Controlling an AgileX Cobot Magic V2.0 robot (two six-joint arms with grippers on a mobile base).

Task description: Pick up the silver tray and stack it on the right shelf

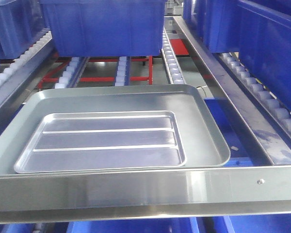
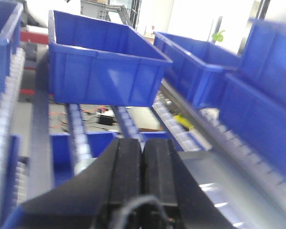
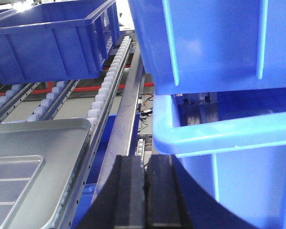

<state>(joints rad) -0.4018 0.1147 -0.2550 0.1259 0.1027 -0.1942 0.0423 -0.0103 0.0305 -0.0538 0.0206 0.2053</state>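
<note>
1. The silver tray (image 1: 104, 141), with its two long ridges across the floor, lies flat inside a larger silver tray (image 1: 203, 126) that has a smooth floor. It sits toward the front left of that larger tray, and its front rim is close to the larger tray's front rim.
2. Both trays rest on the right shelf (image 1: 150, 191), just behind its broad shiny front lip. The larger tray spans most of the width between the shelf's side rails.
3. Rails of white rollers (image 1: 172, 63) slope up toward the shelf's back edge, where a blue bin (image 1: 104, 26) stands behind the trays. More blue bins (image 1: 262, 34) stand along the right side.
4. The left end effector (image 2: 142, 181) points forward over the shelf toward the blue bin. Its two black fingers (image 2: 126, 176) are pressed together with nothing between them. A corner of a tray shows low to its right, apart from it.
5. The right end effector (image 3: 145, 191) also points forward and is level, beside the shelf's right rail. Its fingers (image 3: 129, 191) are closed flat against each other and empty. A pale blue bin rim (image 3: 229, 133) is just to its right, and the trays lie to its left, untouched.
</note>
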